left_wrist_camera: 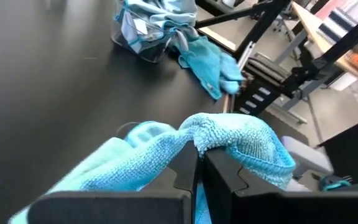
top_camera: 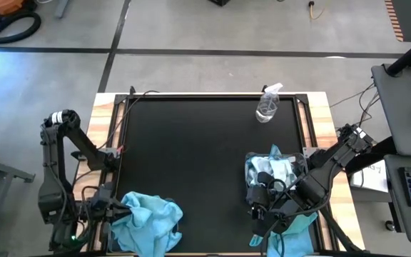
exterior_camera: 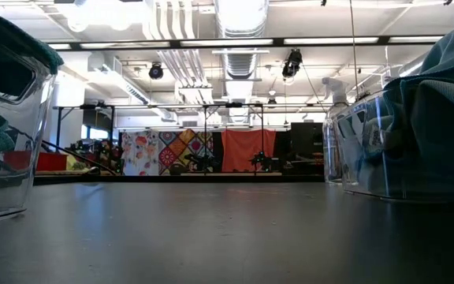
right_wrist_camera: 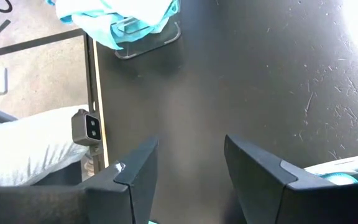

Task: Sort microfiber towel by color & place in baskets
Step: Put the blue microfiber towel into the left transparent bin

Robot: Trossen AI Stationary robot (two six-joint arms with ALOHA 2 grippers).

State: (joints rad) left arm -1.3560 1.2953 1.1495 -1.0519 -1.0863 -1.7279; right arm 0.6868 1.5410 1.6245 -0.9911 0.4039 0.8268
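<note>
Left gripper (top_camera: 123,211), high view: at the table's near-left corner, pressed together on a bright turquoise towel (top_camera: 147,221) heaped over the left basket (top_camera: 164,246), whose clear wall barely shows beneath the cloth. Right gripper (top_camera: 257,223), same view: at the near-right, fingers spread and holding nothing, just beside the right basket (top_camera: 251,168), which is stuffed with paler whitish-blue towels (top_camera: 271,170); another turquoise towel (top_camera: 291,234) lies under the right arm at the table's edge. A clear spray bottle (top_camera: 267,103) stands well apart toward the far edge of the black table (top_camera: 191,150). Low view: the left basket (exterior_camera: 6,118) rises at one side and the right basket (exterior_camera: 385,142) at the other — cloth mounded above its rim — with the spray bottle (exterior_camera: 336,130) behind it; neither gripper shows. Left wrist view: the two dark fingers (left_wrist_camera: 179,177) meet on a fold of turquoise towel (left_wrist_camera: 229,140) that drapes over both; the right basket (left_wrist_camera: 145,31) and the loose turquoise towel (left_wrist_camera: 207,65) lie across the table. Right wrist view: the fingers (right_wrist_camera: 135,171) stand wide apart over bare table (right_wrist_camera: 241,68), the left basket (right_wrist_camera: 143,37) with its turquoise towel (right_wrist_camera: 104,12) beyond.
</note>
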